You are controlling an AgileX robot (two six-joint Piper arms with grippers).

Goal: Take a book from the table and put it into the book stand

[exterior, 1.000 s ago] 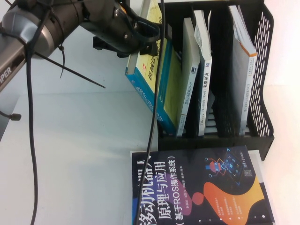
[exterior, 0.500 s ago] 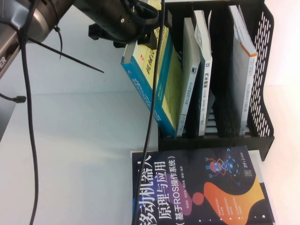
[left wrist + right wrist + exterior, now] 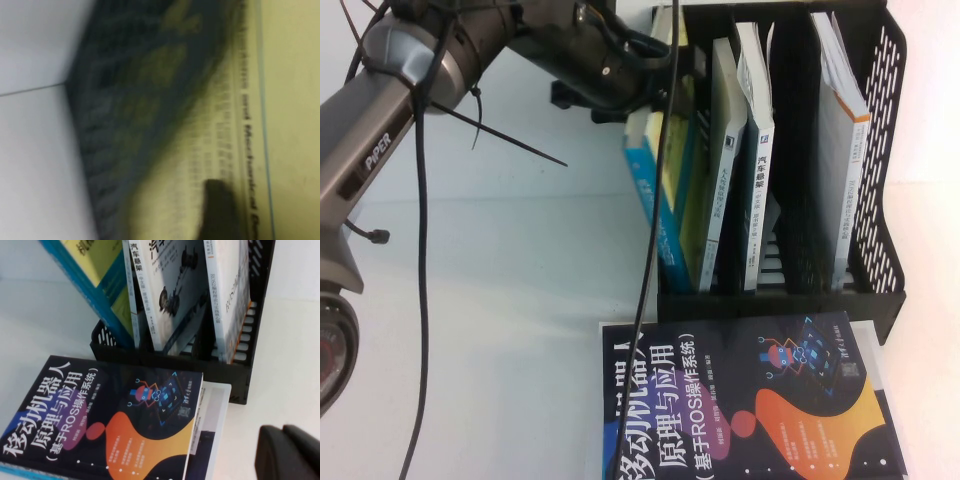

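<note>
While the white desk (image 3: 500, 300) lies smooth and bare on its left part, the black book stand (image 3: 885, 150) rises at the far right, its plastic side perforated with slots, its dividers sloping. Just in front of it lies a dark navy book (image 3: 750, 400), glossy, with orange and purple shapes. The book (image 3: 655, 200), thick, teal-banded with a yellow-green cover, leans in the stand's leftmost compartment, its lower end seemingly down inside, its top tilted outward. The left hand (image 3: 655, 80) is opening at its upper end. To finish well, I judge the book should be tipped upright against the thin white-spined book (image 3: 720, 150). The right hand (image 3: 290, 452), narrow, waits well above the desk near the stand's right side.
</note>
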